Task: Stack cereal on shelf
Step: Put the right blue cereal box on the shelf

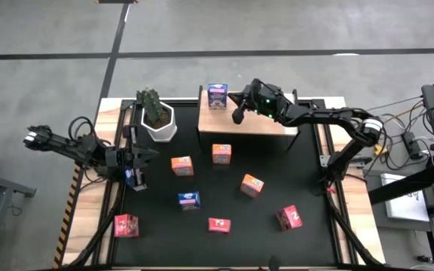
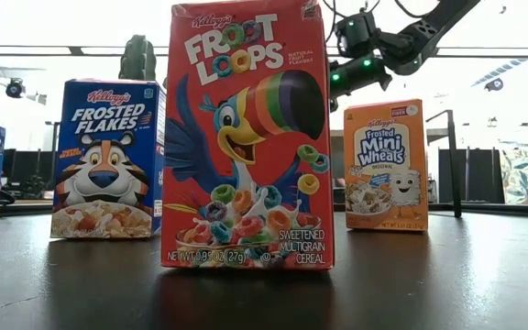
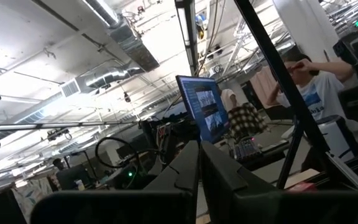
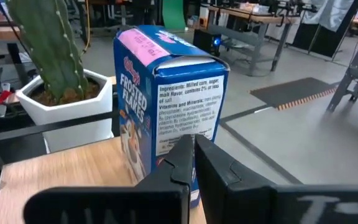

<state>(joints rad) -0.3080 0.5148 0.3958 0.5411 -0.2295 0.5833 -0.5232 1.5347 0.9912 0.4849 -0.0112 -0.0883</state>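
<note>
A blue cereal box [image 1: 217, 95] stands upright on the far left part of the wooden shelf [image 1: 266, 122]. My right gripper [image 1: 237, 116] is shut over the shelf, just right of that box, and its fingertips [image 4: 191, 152] point at the box's side panel. My left gripper [image 1: 139, 179] is shut at the mat's left edge, with a blue box [image 1: 130, 176] beside it. On the black mat lie three orange boxes [image 1: 182, 165], [image 1: 221, 153], [image 1: 252, 184], three red boxes [image 1: 126, 225], [image 1: 218, 224], [image 1: 290, 217] and one blue box [image 1: 189, 199]. My right gripper's shut fingertips are close in front of the blue box's ingredients panel [image 4: 185, 115], coming level from the table's right side. I cannot tell whether they touch it. The box stands upright on the shelf.
A white hexagonal pot [image 1: 158, 124] with a cactus stands just left of the shelf. The shelf's right part is bare wood. The low view shows a red box [image 2: 246, 137], a blue box [image 2: 108, 156] and an orange box [image 2: 385, 165] standing upright.
</note>
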